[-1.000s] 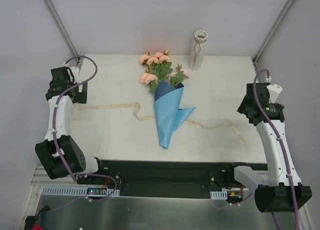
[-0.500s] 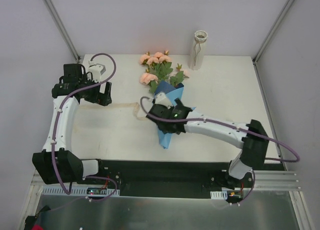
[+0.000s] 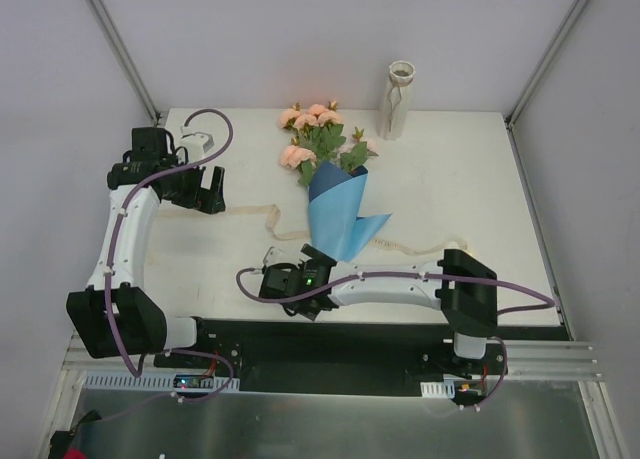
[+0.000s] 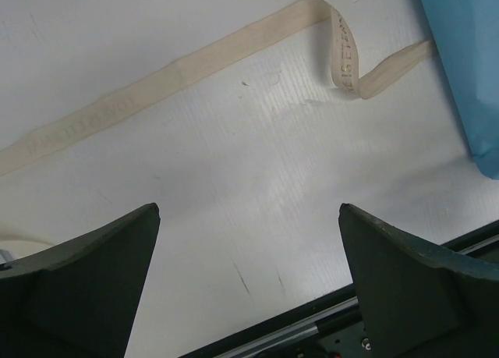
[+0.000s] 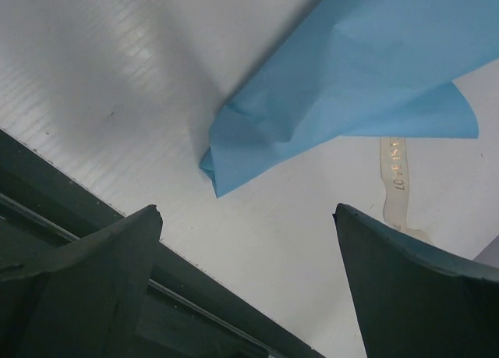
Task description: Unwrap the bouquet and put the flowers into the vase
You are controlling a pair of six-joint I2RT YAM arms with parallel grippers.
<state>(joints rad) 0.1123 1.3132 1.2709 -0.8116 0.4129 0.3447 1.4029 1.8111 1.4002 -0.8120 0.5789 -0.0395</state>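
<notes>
Left gripper (image 4: 248, 214) wide open, empty, over ribbon (image 4: 187, 65). Right gripper (image 5: 245, 216) wide open, empty, at bouquet (image 3: 335, 214) tip.

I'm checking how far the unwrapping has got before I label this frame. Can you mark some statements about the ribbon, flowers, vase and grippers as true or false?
1. The ribbon lies loose on the table, not tied round the blue paper. True.
2. The flowers stand in the vase. False: they lie on the table with their stems in the blue paper, and no flowers are in the vase.
3. The left gripper and right gripper are both open and empty. True.
4. The vase lies tipped over beside the left arm. False: it stands upright at the far edge, right of the flowers.
5. The right gripper hovers by the pointed end of the blue paper. True.
</notes>
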